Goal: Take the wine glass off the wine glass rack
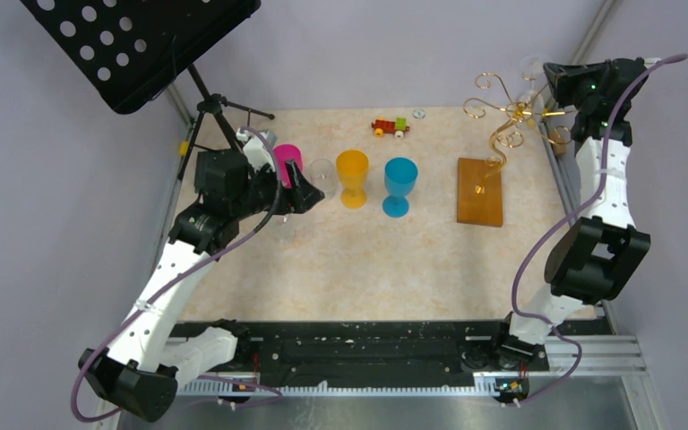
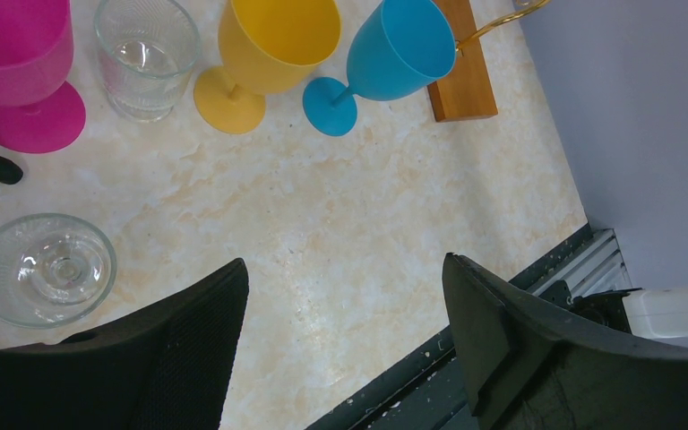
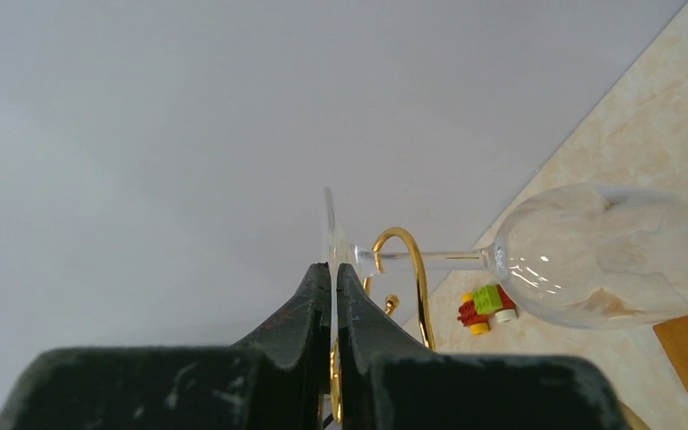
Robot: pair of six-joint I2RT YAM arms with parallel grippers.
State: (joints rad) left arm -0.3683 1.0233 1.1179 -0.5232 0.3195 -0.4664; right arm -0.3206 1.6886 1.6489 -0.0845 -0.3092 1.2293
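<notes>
While the foot is pinched, right gripper [image 3: 332, 269]: its two fingers are pressed together on the thin disc of the wine glass [image 3: 609, 255] foot, which shows edge-on just past the fingertips.
Wine glass: it hangs upside down, not yet off the wine glass rack [image 1: 480, 193]. Its stem [image 3: 439, 259] runs away from the fingertips, and its bowl is out to their right in the wrist view.
Gold hook [image 3: 403, 240]: it curls over the stem just beyond the fingertips, between foot and bowl.
Snag risk: a pull along the stem would likely jam the bowl against the hook. The stem probably has to slide sideways out of the curl's open side.
Slip risk: the pinch is narrow and on smooth glass, with the bowl's weight well out from the fingers. The glass could pivot or drop.
Tipping risk: the wire stand looks light. A caught stem could drag the whole rack over, and its wooden base sits below the gripper.
Left gripper [image 2: 342, 262]: its fingers are spread apart and hold nothing. A clear glass [image 2: 45, 269] sits just beside one finger, and coloured goblets [image 2: 273, 45] stand ahead. It is well apart from the rack, so it cannot steady it.
</notes>
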